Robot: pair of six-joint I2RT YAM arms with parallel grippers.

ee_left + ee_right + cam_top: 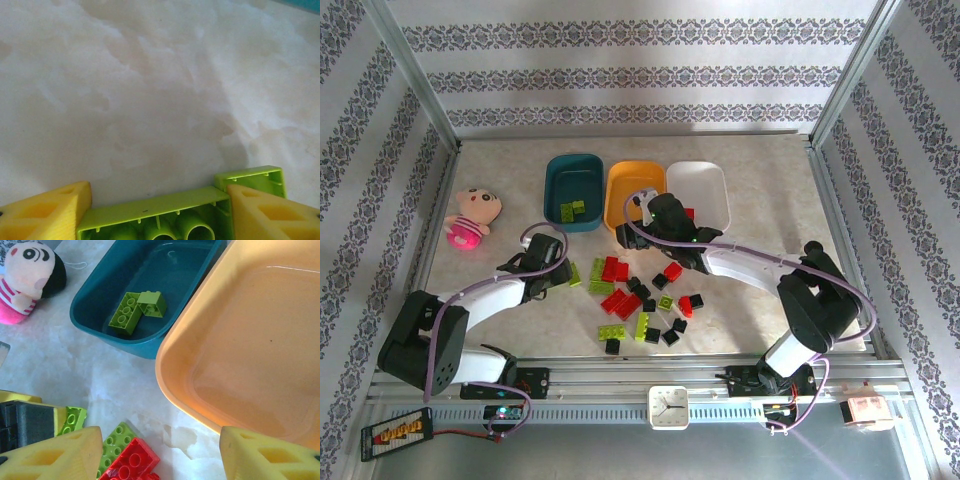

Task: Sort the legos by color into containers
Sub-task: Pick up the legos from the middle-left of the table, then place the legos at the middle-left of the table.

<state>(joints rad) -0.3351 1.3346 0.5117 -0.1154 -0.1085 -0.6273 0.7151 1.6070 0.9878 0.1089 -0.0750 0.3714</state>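
Three tubs sit in a row on the table (770,210). The orange tub (630,190) is in the middle, the teal tub (555,180) is just beside it on the left, and the white tub (708,180) is just beside it on the right. Two lime bricks (134,313) lie touching each other in the teal tub. The loose legos (640,295), lime, red and black, are scattered on the table nearer the arms than the orange tub. The right gripper (160,435) hangs at the orange tub's near edge, its jaws about half spread and holding nothing. The left gripper (159,200) is down at the table, left of the orange tub and nearer the arms. Its yellow fingers (45,212) are closed against the two ends of a lime brick (150,211), whose hollow underside faces the wrist camera. A pink plush doll (470,218) lies well left of the orange tub, beyond the teal one.
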